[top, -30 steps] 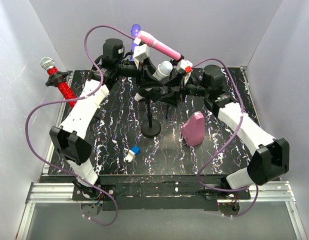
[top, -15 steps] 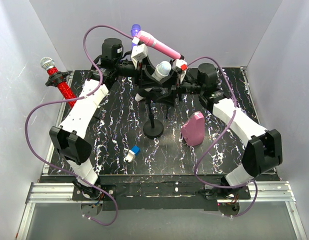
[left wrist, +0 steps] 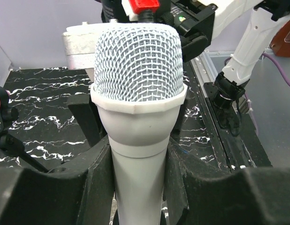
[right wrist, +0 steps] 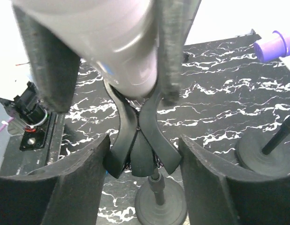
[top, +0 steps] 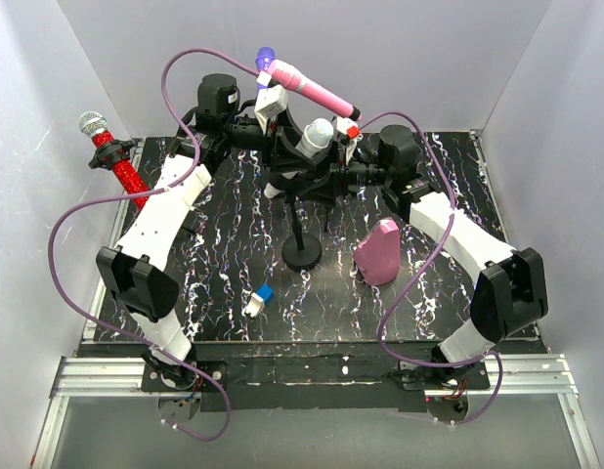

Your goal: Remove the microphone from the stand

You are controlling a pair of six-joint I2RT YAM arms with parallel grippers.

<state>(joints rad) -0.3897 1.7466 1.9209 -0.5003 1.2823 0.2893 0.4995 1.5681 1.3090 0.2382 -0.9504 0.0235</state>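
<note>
A white microphone [top: 317, 135] with a mesh head [left wrist: 138, 61] is tilted above the black stand [top: 301, 252] in the middle of the table. My left gripper [left wrist: 138, 159] is shut on its body, one pad on each side; in the top view it [top: 294, 147] comes in from the left. In the right wrist view the microphone's tail end [right wrist: 128, 70] sits at the mouth of the stand's clip [right wrist: 138, 140]. My right gripper [right wrist: 144, 143] is open, with a finger on either side of the clip and touching nothing. It [top: 331, 176] reaches in from the right.
A pink microphone [top: 312, 88] with a black tip is on a stand at the back. A red glitter microphone [top: 121, 166] stands at the far left. A pink case [top: 378, 254] and a small blue and white block [top: 259, 299] lie on the black marbled table [top: 204, 293].
My right arm has moved left, bringing its open fingers closer around the stand's clip. My left gripper still holds the microphone, almost unmoved.
</note>
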